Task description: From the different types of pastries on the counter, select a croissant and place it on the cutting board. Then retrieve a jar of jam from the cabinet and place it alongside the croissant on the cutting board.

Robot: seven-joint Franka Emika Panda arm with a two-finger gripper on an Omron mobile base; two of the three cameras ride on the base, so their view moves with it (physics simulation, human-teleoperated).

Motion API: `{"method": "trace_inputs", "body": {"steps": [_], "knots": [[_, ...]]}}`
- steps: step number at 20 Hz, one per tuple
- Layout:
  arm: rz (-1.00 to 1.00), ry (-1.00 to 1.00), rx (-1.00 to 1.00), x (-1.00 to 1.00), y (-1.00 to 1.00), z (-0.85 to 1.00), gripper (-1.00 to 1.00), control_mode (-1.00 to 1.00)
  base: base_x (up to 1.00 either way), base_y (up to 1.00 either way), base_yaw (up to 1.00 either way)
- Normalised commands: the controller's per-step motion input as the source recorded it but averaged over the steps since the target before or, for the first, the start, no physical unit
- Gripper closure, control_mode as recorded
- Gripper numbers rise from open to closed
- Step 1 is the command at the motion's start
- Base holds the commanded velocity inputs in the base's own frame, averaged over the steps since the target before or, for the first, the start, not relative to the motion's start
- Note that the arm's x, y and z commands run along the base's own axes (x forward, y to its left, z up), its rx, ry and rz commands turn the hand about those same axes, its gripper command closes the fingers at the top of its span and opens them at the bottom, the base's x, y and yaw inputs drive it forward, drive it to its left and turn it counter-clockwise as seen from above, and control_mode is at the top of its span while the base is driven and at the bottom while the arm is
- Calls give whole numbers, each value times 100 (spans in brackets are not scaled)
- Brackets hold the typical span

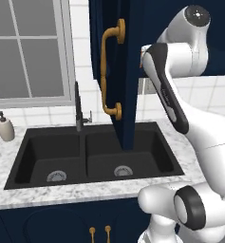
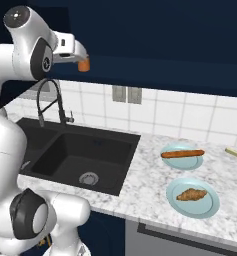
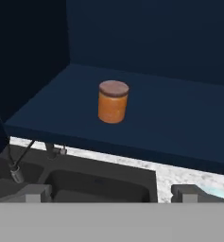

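Note:
The jar of jam [image 3: 113,101], small and orange with a brown lid, stands upright on the shelf of the open navy cabinet [image 3: 179,118]. My gripper [image 3: 111,193] is open, level with the shelf's front edge and short of the jar, nothing between its fingers. In the right base view the gripper [image 2: 79,56] reaches into the cabinet with the jar [image 2: 83,65] just past it. The croissant [image 2: 191,194] lies on a light blue plate on the counter [image 2: 150,200]. A long bread stick [image 2: 182,154] lies on a second plate behind it. The cutting board is out of view.
The cabinet door [image 1: 126,85] with its brass handle [image 1: 107,71] hangs open over the black double sink [image 1: 85,156]. A dark faucet [image 1: 78,107] stands behind the sink and a soap dispenser [image 1: 5,127] to the left of it. A thin tan strip [image 2: 235,152] lies at the counter's right edge.

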Motion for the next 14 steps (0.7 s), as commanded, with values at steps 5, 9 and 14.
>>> {"method": "trace_inputs", "body": {"steps": [5, 9, 14], "knots": [[1, -10, 0, 38, 1, 2, -100, -100, 0, 0, 0], [0, 0, 0, 54, -2, -1, -100, -100, 0, 0, 0], [0, 0, 0, 69, 0, 0, -100, -100, 0, 0, 0]]}}
